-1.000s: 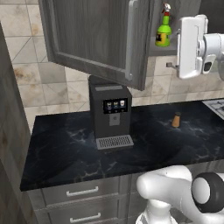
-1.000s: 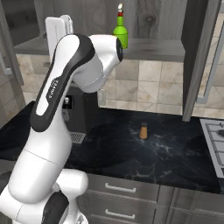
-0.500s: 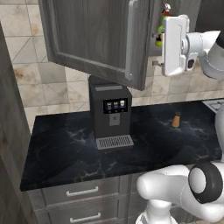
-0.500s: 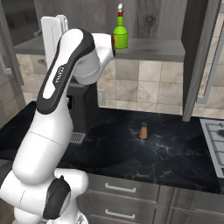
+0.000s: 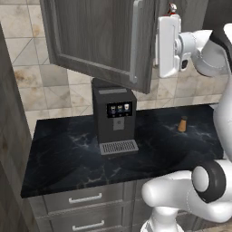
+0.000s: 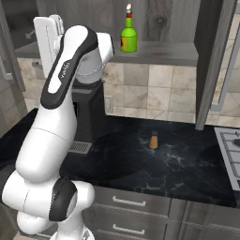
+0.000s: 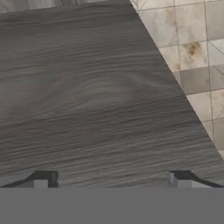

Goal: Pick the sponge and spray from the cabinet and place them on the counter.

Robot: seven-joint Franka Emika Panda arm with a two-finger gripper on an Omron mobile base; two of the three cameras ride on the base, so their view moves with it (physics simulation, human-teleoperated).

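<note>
Spray (image 6: 129, 35) stands upright on the cabinet (image 6: 159, 52) shelf; sponge seemingly hidden; gripper (image 7: 109, 180) wide open, empty.

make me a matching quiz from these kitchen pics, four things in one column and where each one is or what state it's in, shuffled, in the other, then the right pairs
Things
1. spray
2. shaker
3. coffee machine
4. gripper

Places or states
A. on the counter, against the tiled wall under the open door
B. open, facing wood grain
C. upright on the cabinet shelf
D. alone on the counter, out from the wall

Pairs: 1-C, 2-D, 3-A, 4-B
</note>
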